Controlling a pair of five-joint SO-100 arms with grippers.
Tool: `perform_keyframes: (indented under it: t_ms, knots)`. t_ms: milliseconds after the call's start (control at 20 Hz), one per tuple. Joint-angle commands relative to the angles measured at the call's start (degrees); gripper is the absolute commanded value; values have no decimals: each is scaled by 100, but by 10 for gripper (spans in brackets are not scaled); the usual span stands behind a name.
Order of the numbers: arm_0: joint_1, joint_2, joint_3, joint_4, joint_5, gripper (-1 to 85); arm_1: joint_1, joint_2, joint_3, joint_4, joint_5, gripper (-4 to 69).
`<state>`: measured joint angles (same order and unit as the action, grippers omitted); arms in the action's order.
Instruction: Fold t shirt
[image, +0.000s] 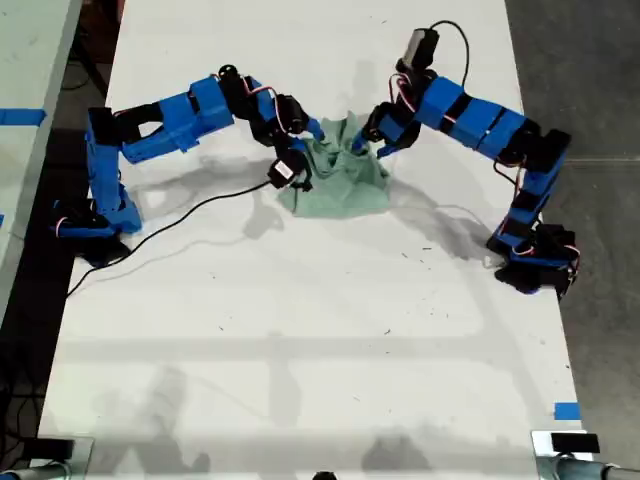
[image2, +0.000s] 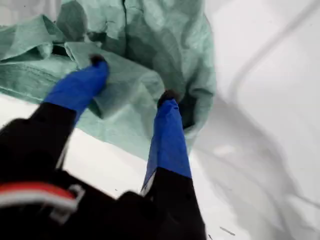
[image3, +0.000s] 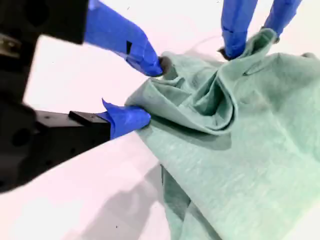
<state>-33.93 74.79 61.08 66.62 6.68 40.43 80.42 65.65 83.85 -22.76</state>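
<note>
The pale mint-green t shirt (image: 345, 188) lies bunched on the white table (image: 300, 330), pulled up into a peak between the two arms. My first gripper (image: 362, 143) belongs to the arm on the exterior view's right. It comes down steeply, and the first gripper (image2: 132, 79) is shut on a thick fold of the t shirt (image2: 165, 35). My second gripper (image: 318, 132) belongs to the arm on the exterior view's left. It reaches in low, and the second gripper (image3: 151, 91) is shut on the gathered edge of the t shirt (image3: 250, 150). The first gripper (image3: 250, 44) shows across the cloth.
A black cable (image: 190, 212) trails from the exterior view's left arm across the table. Blue tape (image: 567, 410) marks the near right corner in the exterior view. Another table (image: 25, 120) stands at that view's left, dark floor at its right.
</note>
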Motion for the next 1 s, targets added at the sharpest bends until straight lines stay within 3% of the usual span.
perform_keyframes:
  t_ms: [0, 50, 100, 150, 300, 400, 550, 650, 750, 850, 950]
  knots:
    - [-501, 466, -193, 123, 229, 160, 527, 475, -158, 413, -308, 379]
    - [-615, 712, -202, 220, 343, 156, 747, 747, -44, 624, -378, 350]
    - [-738, 1011, -202, 343, 439, 132, 984, 1063, 141, 809, -475, 238]
    - [-879, 1336, -202, 501, 589, 10, 1239, 1477, 439, 1046, -448, 7]
    - [-1503, 2057, -193, 1187, 896, -1, 1564, 3384, 1986, 756, -624, 0]
    - [-1345, 2654, -176, 1802, 1090, -1, 1090, 4614, 2707, 765, -615, 0]
    - [905, 4298, 492, 1907, 809, -1, -905, 6583, 4069, 281, 53, 0]
    - [2083, 5484, 2259, 1635, 536, -1, -2294, 7937, 5607, -308, 475, 0]
    - [2619, 7427, 5493, 642, 264, -1, -3296, 9132, 7269, -826, 633, 1]
    - [2733, 9606, 8262, -105, 18, -1, -3674, 10002, 8473, -1090, 668, 1]
    - [2487, 11646, 10362, -360, -18, -1, -3683, 11118, 9404, -1090, 633, 1]
